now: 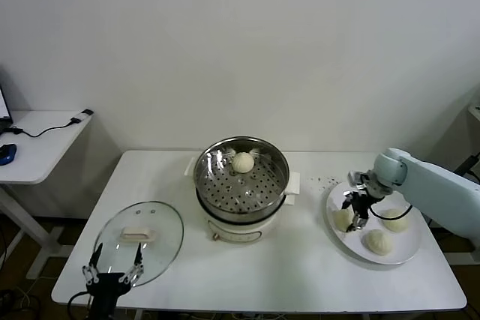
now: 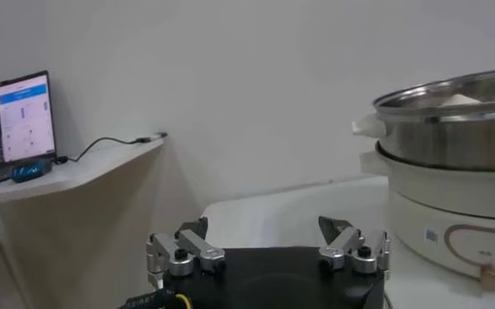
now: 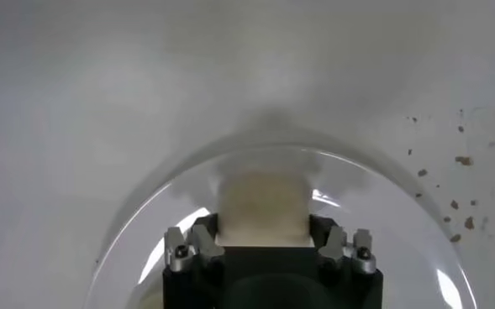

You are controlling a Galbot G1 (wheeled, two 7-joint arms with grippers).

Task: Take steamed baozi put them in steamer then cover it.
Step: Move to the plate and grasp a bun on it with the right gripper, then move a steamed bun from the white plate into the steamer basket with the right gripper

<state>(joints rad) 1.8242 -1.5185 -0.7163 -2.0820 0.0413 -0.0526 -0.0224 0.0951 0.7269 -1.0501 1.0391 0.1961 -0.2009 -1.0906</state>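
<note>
- Table (image 1: 300, 275): white, rectangular; carries everything listed below except the side-desk items.
- Steamer (image 1: 241, 177): shiny steel basket with a perforated floor, on a white cooker base (image 1: 238, 226), at the table's centre, uncovered.
- Baozi in steamer (image 1: 243, 162): one cream bun resting at the far side of the basket floor.
- Plate (image 1: 409, 249): flat, white, on the right of the table, well apart from the steamer.
- Baozi on plate: three. Left bun (image 1: 343, 219) sits at the plate's left side, between the right gripper's fingers; far bun (image 1: 396, 220) and near bun (image 1: 378, 242) lie untouched to its right.
- Right gripper (image 1: 357, 215): lowered over the plate's left side, fingers set either side of the left bun (image 3: 260, 208) and just starting to close on it in the right wrist view. Its pale blue arm (image 1: 435, 189) reaches in from the right edge, crossing above the plate's far-right part.
- Cover (image 1: 140, 233): clear glass lid with a white handle (image 1: 139, 234), lying flat at the near left of the table, apart from the steamer.
- Left gripper (image 1: 112, 275): parked at the near left table edge, just beside the cover's near rim, fingers spread, empty (image 2: 268, 252).
- Crumbs (image 1: 324, 180): dark specks on the table between steamer and plate.
- Side desk (image 1: 37, 148): white, far left; holds a black cable (image 1: 52, 127) and a blue object (image 1: 6, 154). A lit laptop screen (image 2: 16, 117) shows there in the left wrist view.
</note>
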